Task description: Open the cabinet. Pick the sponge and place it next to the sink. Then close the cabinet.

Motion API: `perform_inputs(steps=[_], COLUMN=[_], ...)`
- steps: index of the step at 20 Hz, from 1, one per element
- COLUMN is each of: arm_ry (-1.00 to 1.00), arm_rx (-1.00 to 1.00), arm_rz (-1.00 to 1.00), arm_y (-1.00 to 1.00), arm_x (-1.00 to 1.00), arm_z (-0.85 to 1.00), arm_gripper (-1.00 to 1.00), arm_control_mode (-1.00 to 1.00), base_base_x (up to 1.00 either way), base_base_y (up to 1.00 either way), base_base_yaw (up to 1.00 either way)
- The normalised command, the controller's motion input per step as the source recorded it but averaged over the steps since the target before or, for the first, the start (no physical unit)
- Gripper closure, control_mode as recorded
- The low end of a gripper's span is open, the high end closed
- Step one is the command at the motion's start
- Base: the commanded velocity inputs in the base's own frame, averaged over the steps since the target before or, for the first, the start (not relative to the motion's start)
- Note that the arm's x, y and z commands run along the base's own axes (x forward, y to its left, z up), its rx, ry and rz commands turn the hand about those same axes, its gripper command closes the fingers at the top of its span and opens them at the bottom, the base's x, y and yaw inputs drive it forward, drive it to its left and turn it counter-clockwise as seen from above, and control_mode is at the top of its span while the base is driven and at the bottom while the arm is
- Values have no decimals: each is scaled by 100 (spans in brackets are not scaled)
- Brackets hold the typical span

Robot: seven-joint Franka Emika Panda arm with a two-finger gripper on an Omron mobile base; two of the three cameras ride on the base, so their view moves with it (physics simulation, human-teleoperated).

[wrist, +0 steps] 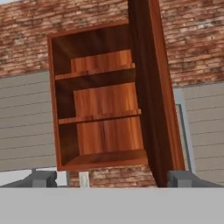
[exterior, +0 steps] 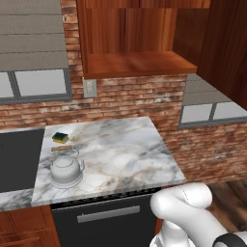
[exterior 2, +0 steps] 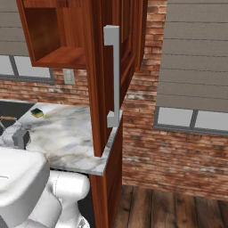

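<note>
Hand view: gripper (wrist: pixel 111 178) spread wide, empty, cabinet (wrist: pixel 100 105) open ahead, its door (wrist: pixel 153 96) just right.

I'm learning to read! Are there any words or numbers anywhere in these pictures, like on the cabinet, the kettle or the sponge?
None: no words, numbers, labels or signs can be read.
The cabinet, kettle, sponge and wall plate are all plain.

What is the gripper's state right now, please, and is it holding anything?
Gripper: open and empty, facing the open cabinet.
</note>
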Motion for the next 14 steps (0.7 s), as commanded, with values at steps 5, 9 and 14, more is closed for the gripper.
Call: perform_inputs(steps=[5, 9, 14], arm_ry=[-25, -23, -14], arm_rx=[0, 0, 0], arm_rz=[0, 1, 9], arm_y=[-32, -21, -21], arm_x=[52, 63, 66], arm_z=[-48, -40, -5], arm_gripper=[-100, -100, -100], arm_control_mode=[-100, -100, -100], base_base_x=[0, 0, 0], base_base_y=[0, 0, 0], base_base_yaw=[0, 0, 0])
